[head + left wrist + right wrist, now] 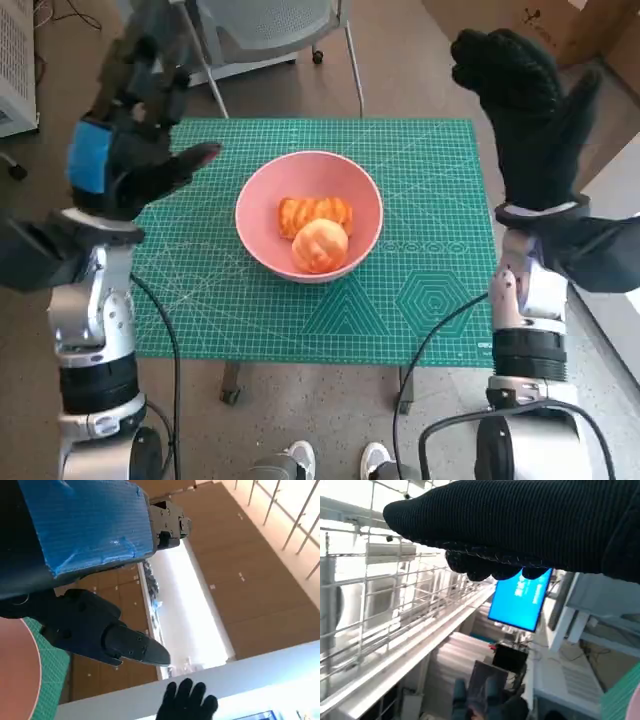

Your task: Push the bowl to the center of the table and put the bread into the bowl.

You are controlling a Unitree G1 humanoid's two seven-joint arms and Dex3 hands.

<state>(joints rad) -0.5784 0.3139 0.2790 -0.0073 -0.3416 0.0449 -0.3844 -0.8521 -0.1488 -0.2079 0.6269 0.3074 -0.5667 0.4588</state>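
The pink bowl sits near the middle of the tabletop, on the green cutting mat that covers it. Inside the bowl lie two pieces of bread: a ridged orange loaf toward the far side and a round bun in front of it, the two touching.

Both arms are raised off the tabletop, one on either side of the bowl and clear of it. The left hand, black with blue tape across its back, hangs above the mat's left edge with its fingers spread and pointing up and away, holding nothing. The right hand, in its knitted glove, is lifted above the right side of the tabletop, fingers apart and empty.

A grey chair stands behind the tabletop, and a pair of white shoes shows at the near edge.
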